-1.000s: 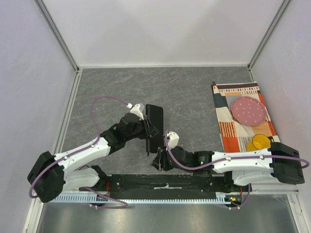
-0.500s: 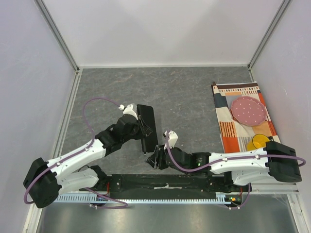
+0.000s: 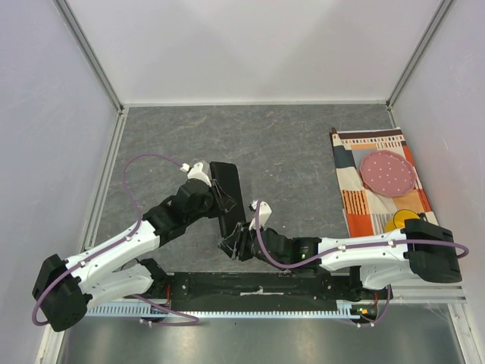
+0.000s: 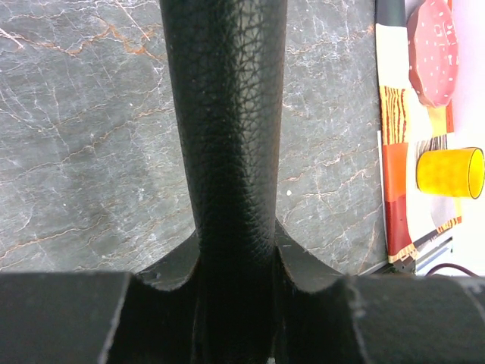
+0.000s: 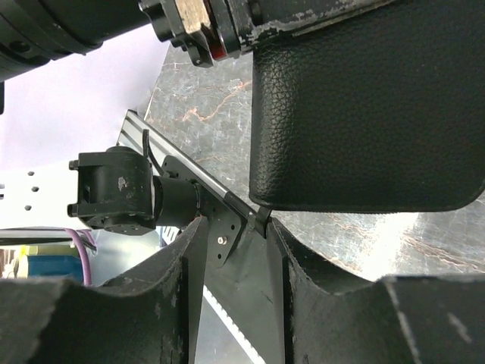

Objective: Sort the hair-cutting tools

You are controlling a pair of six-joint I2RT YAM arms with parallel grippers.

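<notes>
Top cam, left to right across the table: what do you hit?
Left arm's shoulder → black pouch → patterned cloth. The pink plate and yellow cup on the cloth overlap sideways, so they are left unordered.

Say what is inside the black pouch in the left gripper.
Of the black pouch only the grained outer face shows, clamped in the left gripper; anything inside is covered.
</notes>
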